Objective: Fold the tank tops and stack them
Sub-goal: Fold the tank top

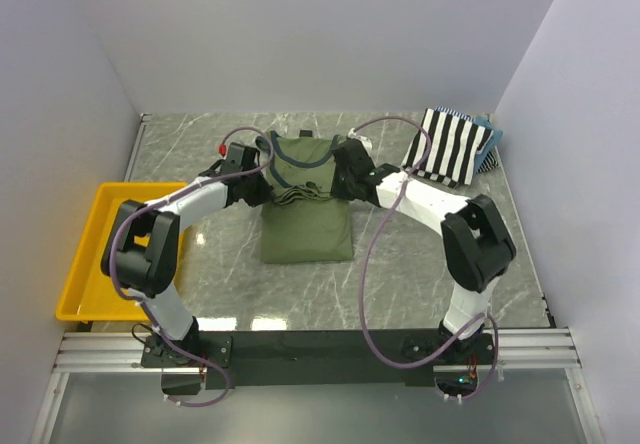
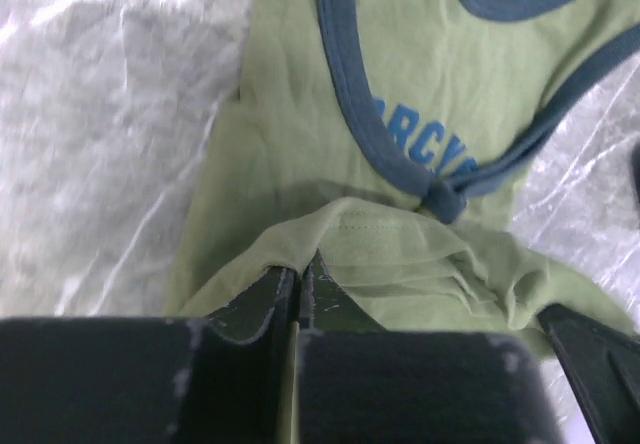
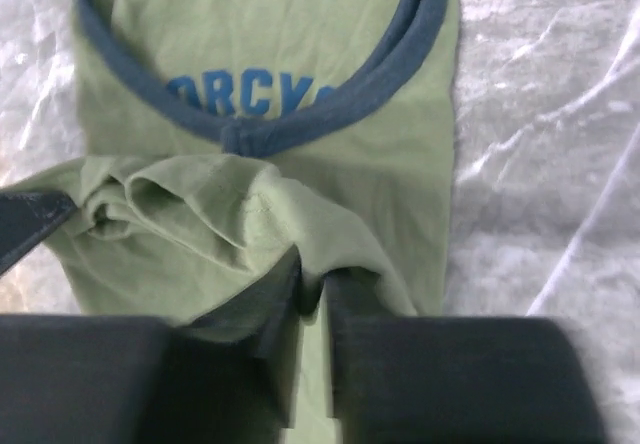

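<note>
The left pincer (image 2: 298,272) is closed tight on a stitched edge of the olive-green cloth tank top with navy trim (image 1: 305,232). The right pincer (image 3: 313,282) is clamped on the same edge beside it. That top lies in the middle of the grey marbled worktop (image 1: 230,284), narrowed lengthwise. Its gripped edge is bunched just short of the blue chest lettering, so the crosswise fold looks about half made. Farther off, at the far right corner, the black-and-white striped cloth tank top (image 1: 450,144) lies well apart, seemingly folded. What remains, I judge, is finishing this fold and stacking the two.
</note>
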{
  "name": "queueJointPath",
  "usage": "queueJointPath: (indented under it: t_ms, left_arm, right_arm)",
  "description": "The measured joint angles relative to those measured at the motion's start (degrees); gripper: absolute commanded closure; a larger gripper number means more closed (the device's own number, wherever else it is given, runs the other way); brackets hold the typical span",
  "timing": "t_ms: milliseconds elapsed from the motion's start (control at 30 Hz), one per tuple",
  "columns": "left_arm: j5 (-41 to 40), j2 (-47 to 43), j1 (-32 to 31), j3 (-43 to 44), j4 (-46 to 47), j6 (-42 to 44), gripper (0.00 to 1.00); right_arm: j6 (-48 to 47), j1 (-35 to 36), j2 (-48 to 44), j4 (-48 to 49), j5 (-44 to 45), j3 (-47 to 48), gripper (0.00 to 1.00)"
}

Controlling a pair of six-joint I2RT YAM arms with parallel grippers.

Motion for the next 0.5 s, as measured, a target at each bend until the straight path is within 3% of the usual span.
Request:
queueJointPath:
  t_ms: [67, 167, 367, 500]
  left_arm:
    - [0.33, 1.70, 0.42, 0.50, 1.16, 0.61, 0.72]
    - [0.96, 2.54, 1.07, 0.66, 2.71, 1.16, 0.52]
    - [1.33, 1.84, 1.68, 3.32, 4.35, 1.33, 0.47]
    - [0.72, -2.62, 1.66, 3.19, 2.95, 0.76, 0.58]
  right_arm:
    - [-0.59, -0.83, 2.14, 0.09, -0.83, 1.36, 0.55]
    - [-1.03, -2.03, 4.52, 0.42, -1.92, 3.02, 0.46]
    - [-2.03, -2.93, 4.39, -0.52, -2.10, 6.40, 0.43]
    - [-2.12, -3.02, 1.55, -1.07, -2.03, 6.60, 0.44]
